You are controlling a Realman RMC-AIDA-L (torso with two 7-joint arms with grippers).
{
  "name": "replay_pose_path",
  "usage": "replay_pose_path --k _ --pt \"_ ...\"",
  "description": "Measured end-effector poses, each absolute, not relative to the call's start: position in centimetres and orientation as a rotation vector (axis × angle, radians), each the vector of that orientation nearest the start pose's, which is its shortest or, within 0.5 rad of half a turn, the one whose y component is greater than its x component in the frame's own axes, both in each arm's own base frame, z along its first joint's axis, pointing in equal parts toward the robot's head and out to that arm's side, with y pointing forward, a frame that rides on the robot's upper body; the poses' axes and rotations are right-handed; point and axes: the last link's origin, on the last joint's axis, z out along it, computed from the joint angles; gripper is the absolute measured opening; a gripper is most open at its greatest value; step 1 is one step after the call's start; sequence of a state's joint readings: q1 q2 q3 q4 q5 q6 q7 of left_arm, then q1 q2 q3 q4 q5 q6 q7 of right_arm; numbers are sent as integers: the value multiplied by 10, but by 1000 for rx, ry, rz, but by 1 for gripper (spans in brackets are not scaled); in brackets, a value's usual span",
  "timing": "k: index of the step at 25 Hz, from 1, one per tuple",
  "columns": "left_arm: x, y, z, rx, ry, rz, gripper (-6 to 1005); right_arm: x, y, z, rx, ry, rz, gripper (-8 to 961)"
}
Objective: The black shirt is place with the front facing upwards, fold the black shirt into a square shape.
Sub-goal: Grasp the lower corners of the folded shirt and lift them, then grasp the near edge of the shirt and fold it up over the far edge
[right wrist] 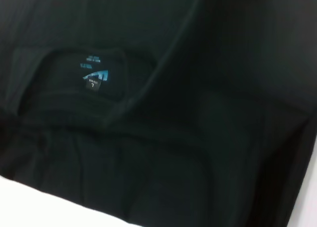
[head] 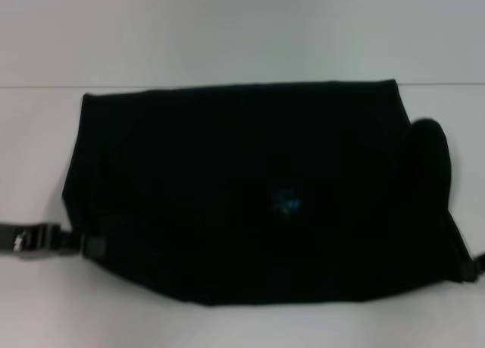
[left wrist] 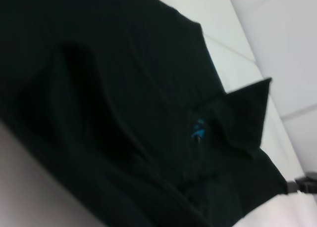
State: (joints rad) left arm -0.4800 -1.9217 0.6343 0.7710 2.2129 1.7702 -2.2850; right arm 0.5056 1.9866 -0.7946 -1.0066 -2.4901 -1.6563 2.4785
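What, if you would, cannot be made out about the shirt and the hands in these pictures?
- Black shirt: chest print unseen in any view.
- Left hand, head view: rear end cut by frame edge.
- Right hand, head view: cut by frame edge.
- Blue neck label: text blurred.

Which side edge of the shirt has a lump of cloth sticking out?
The black shirt has it on the robot's right edge, a rounded bulge; the left edge runs straight.

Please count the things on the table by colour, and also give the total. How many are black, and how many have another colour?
Black: 1, the shirt, partly folded on the white table.
Other colours: 0; the blue neck label is part of the shirt.
Black end effectors at the shirt's edges, not in the total: 2, left end effector and right end effector.
Total: 1
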Motion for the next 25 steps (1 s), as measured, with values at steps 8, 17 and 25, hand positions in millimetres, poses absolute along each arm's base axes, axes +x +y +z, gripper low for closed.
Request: replay_pose_path --k 8,17,25 --pt "-315 274 79 -2465 -1893 -390 0 322 295 86 -2281 1838 -23 12" --pt "-300 314 109 -2308 -1760 -761 0 296 331 105 -2272 1706 361 12" --pt "-288 383 97 -1992 -1707 -852 -1 281 406 111 -1965 1533 673 11"
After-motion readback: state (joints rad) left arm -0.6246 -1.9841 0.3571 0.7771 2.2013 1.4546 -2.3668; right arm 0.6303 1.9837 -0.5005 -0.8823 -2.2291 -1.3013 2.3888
